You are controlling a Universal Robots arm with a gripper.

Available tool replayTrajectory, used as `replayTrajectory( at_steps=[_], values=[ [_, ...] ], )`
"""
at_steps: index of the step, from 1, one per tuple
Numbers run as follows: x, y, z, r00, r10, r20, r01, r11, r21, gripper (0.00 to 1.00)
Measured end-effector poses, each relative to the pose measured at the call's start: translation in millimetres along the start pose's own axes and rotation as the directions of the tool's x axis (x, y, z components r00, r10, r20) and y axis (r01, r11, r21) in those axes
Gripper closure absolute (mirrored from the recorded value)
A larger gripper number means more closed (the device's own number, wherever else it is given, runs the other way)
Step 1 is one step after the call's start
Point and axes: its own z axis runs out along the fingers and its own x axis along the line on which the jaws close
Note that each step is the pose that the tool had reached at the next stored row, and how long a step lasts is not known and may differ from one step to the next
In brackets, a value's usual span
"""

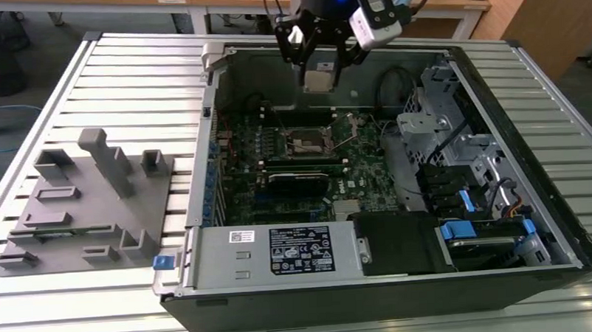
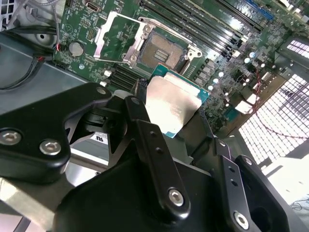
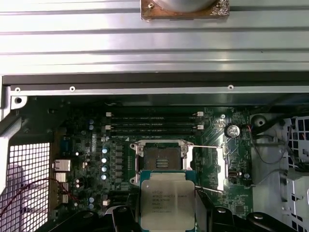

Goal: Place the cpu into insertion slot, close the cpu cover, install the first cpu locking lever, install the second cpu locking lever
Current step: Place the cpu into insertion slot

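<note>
Silver-grey metal sits nearest to us: the cpu [image 2: 171, 104] is pinched by two opposite edges between the black fingers [image 2: 145, 140] of the gripper [image 2: 171, 121], lid facing the second wrist view's camera and green rim showing around it. The gripper is clamped on the chip, not spread.

Just past it in both wrist views lies the insertion slot [image 3: 162, 159], bare, with its dark contact field exposed. The chip hangs apart from it, above the board; in the exterior view it hovers near the case's far wall, with the socket lower down on the board. The cpu cover [image 2: 102, 37] is swung open and lies back beside the slot.

We judge the first step to be in hand: nothing is seated yet. Seating calls for the chip to be level, square to the socket's rim and correctly oriented before any release, since the contacts look delicate.

Dark print covers the chip's lid in the first wrist view; we leave it unread. Farther off, the power supply [image 1: 299, 248] carries a black-and-white label, too small for us to read. A grey fixture block [image 1: 81, 210] rests on the slatted table [image 1: 37, 94] at the exterior view's left.
</note>
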Motion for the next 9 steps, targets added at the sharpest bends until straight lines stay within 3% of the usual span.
replayTrajectory(
  at_steps=[9],
  values=[
    [-0.1, -0.6, 6.3, 1.0000, 0.000, 0.0000, 0.000, 1.0000, 0.0001, 0.46]
  ],
)
